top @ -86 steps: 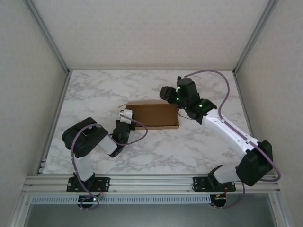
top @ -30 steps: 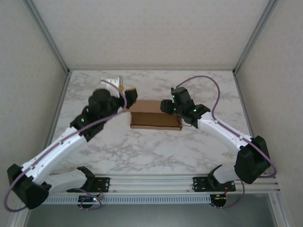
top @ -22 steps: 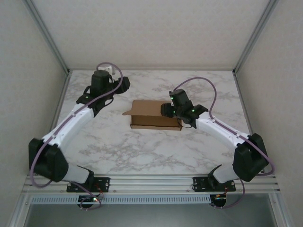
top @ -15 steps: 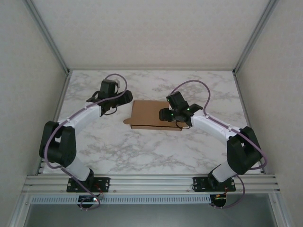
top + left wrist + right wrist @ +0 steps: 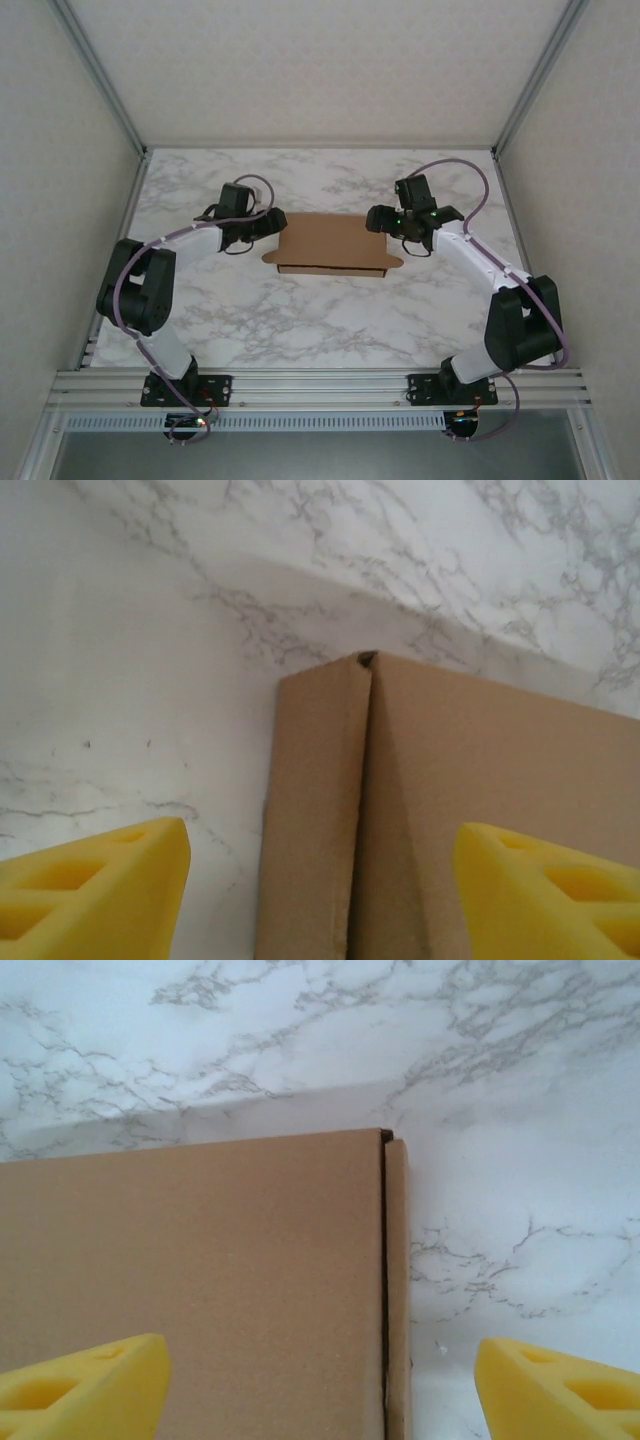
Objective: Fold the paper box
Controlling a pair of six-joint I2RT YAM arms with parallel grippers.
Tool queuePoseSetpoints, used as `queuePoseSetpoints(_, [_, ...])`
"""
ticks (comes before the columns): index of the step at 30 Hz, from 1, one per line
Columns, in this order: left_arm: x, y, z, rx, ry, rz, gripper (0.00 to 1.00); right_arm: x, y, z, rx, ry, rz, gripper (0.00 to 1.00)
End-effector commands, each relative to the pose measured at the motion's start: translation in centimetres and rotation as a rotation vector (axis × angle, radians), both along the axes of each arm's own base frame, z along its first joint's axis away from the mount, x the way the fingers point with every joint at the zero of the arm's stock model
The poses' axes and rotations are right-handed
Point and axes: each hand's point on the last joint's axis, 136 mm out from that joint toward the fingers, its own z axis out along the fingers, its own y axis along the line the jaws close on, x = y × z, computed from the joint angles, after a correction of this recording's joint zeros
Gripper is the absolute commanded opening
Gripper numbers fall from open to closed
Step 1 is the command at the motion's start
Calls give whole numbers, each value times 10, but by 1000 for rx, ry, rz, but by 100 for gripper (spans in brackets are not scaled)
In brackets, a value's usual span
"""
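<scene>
Top external view: at the near edge, both arms stretch out over the marble table (image 5: 330,320). About midway between the near and far edges lies the paper box (image 5: 325,243), flat, its long side running left to right, with a small flap (image 5: 272,257) poking out at its near left corner. The left gripper (image 5: 272,225) sits at the box's left end and the right gripper (image 5: 378,218) at its right end.

Left wrist view: the left fingers (image 5: 90,880) are spread wide, one over bare marble and one over cardboard, with nothing pinched. An end flap (image 5: 315,810) is creased along that end.

Right wrist view: the right fingers (image 5: 80,1380) are wide apart too, one over the box top and one over the table. A narrow flap (image 5: 397,1290) runs along the edge between them.
</scene>
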Motion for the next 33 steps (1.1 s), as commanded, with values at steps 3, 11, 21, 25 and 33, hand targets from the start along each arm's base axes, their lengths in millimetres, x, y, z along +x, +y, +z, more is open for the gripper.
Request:
queuePoseSetpoints(3, [-7,-5,-14,-52,41,-10,70,-7,1,-36,111,112,7,83])
queuePoseSetpoints(11, [-16,-11,-28,-109,89,-8,69,-12,1,-57,220,147,-16,79])
queuePoseSetpoints(21, [-20,-13,-34,-127,101,-13,64,-16,4,-77,282,197,-23,70])
queuePoseSetpoints(25, [-22,-13,-45,-124,123,-9,60,-17,3,-88,276,216,-33,65])
queuePoseSetpoints(33, [-22,-10,-65,-103,164,7,54,-24,-3,-111,254,259,-67,48])
